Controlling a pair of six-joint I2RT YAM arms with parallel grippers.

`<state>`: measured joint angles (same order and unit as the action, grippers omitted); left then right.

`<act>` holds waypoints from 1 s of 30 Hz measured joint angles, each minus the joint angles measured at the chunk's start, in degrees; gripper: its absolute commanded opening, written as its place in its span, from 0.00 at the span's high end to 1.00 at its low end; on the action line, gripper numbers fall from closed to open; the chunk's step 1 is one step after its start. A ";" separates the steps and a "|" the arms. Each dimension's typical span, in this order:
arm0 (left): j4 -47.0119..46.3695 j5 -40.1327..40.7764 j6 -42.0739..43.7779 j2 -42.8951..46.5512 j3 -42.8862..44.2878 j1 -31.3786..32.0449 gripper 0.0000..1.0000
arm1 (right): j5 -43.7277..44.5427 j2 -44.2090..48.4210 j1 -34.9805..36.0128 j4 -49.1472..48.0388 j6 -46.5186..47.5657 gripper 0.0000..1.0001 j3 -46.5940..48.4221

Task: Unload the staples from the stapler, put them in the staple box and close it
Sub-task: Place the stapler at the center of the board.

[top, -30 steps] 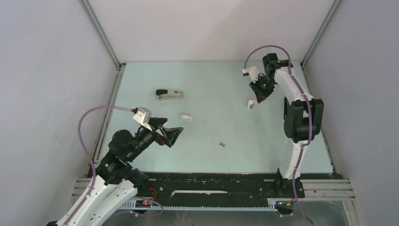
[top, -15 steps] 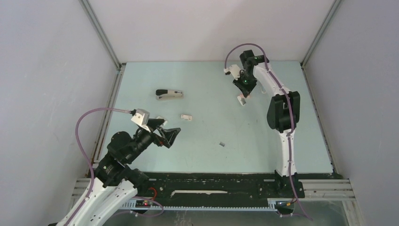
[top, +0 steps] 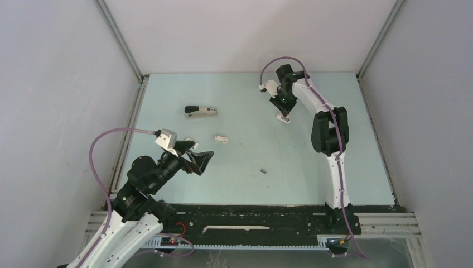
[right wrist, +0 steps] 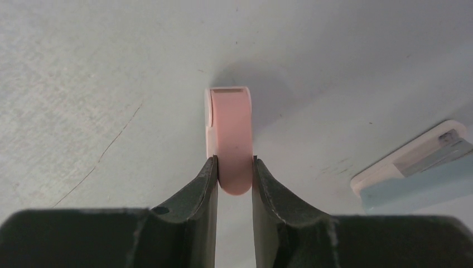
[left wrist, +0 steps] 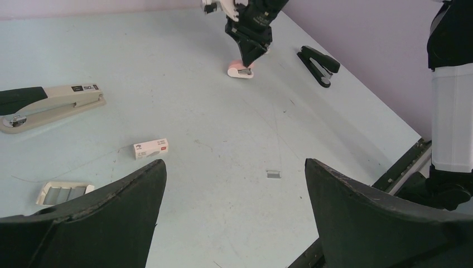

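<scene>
on the pale blue-green table, far left, a slim desk stapler with a beige-grey body and a black rear end lies on its side, well apart from both grippers. nearer the arms sit a shallow white tray and, just right of it, a small white cardboard box. the left gripper hovers above this stretch of table, its black fingers spread wide with nothing between them. a little further right, a short grey strip of staples lies loose on the bare surface, touching nothing. further right and towards the back, the right gripper points down with its fingers clamped on a small pink and white object that rests on the table. it may be a mini stapler, though the view is too tight to be sure. beyond it, near the right wall, lies a slim black stapler.
</scene>
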<state>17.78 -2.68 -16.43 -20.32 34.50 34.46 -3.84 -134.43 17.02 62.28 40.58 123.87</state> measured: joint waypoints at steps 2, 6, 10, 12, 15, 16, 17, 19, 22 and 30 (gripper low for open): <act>0.00 0.09 0.00 0.02 0.00 0.00 0.00 | 0.83 0.20 0.07 -2.80 -0.48 1.00 -2.97; 0.02 0.55 0.00 0.09 -0.02 0.00 0.00 | 3.39 2.16 0.52 -7.48 -2.12 0.87 -9.81; 0.02 0.92 0.00 0.13 0.00 -0.09 0.00 | 5.05 3.89 0.90 -10.75 -4.00 0.65 -12.44; 0.02 1.01 0.00 0.13 -0.02 -0.13 0.00 | 5.16 4.85 0.92 -12.48 -4.79 0.50 -14.23; 0.00 0.96 0.02 0.11 0.00 -0.15 0.00 | 5.05 6.69 0.85 -16.24 -5.86 0.34 -17.73; -0.04 0.85 0.02 0.00 -0.02 -0.15 0.00 | 4.90 7.41 0.72 -17.59 -6.29 0.30 -19.15; -0.11 0.72 0.09 -0.24 0.00 -0.15 0.00 | 4.57 8.37 0.57 -18.53 -6.58 0.27 -20.74; -0.42 0.24 0.39 -1.22 0.00 -0.17 0.00 | 3.56 10.47 0.11 -19.50 -7.23 0.23 -23.17; -0.46 -1.49 0.98 -4.04 0.39 -0.24 0.00 | 1.55 15.76 -1.27 -20.94 -8.07 0.22 -27.32; -0.20 -6.25 3.85 -8.20 2.62 -0.61 0.00 | -11.39 41.22 -9.77 -25.86 -9.31 0.22 -41.27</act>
<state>17.58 -8.93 -12.58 -28.51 37.12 33.85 -15.22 -93.21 7.25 36.42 31.27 82.61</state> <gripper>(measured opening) 0.996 0.777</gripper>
